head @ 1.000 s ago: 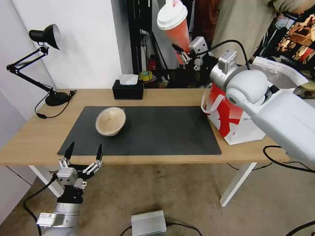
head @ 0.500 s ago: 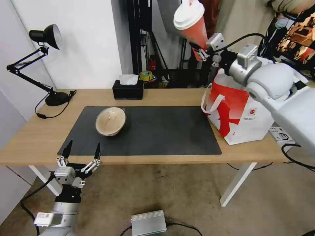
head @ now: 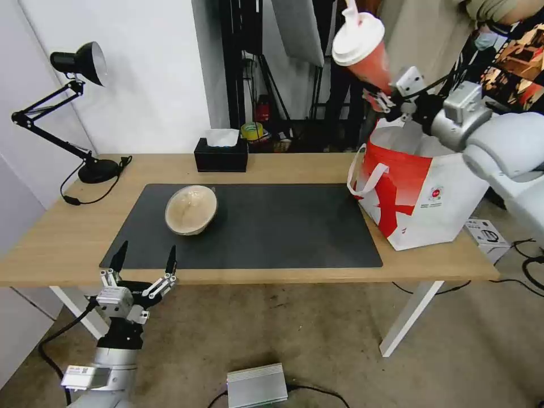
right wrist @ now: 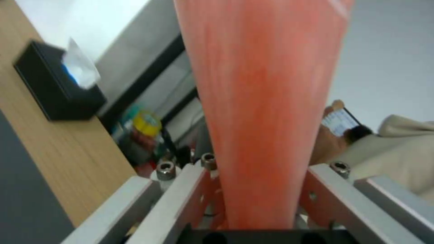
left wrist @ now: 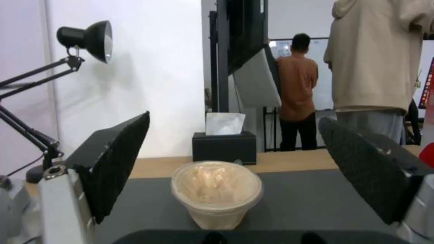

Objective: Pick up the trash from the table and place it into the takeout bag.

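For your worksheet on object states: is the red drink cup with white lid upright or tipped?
Tipped: the red drink cup leans left in the right gripper.

Counts: 1 red drink cup w/ white lid. 1 beige bowl. 1 takeout bag. 1 table w/ 1 dark mat. 1 black tissue box. 1 desk lamp. 2 grippers: left gripper, right gripper. 1 silver box on floor.
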Controlling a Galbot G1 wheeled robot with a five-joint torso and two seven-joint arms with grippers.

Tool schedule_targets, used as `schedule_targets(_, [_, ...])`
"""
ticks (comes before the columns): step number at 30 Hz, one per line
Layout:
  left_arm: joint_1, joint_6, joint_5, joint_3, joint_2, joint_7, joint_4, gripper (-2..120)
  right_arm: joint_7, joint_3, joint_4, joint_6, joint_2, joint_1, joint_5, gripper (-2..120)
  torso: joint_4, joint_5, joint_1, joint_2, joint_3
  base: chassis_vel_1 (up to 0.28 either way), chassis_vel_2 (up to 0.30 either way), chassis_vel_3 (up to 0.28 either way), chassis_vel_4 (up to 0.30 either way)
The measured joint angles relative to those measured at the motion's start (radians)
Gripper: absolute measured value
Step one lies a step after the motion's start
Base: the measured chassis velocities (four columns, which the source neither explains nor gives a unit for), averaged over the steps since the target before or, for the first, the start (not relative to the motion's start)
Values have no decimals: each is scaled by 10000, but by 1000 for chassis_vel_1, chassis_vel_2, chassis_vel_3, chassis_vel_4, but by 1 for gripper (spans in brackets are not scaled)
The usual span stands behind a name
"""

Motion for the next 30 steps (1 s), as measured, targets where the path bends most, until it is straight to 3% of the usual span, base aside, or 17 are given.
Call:
schedule_targets(14, [3, -9, -12, 31, 96, 9, 96, 100, -931, 736, -863, 502, -593, -335, -1365, 8, 1, -1, 0, 0, 0, 0, 0, 0, 0])
schedule_targets(30, [-19, -23, -54, 45, 88, 19, 69, 100, -1666, 780, -2213, 1164, -569, 95, -3000, 8, 1, 0, 0, 0, 1, 0, 0, 0, 0])
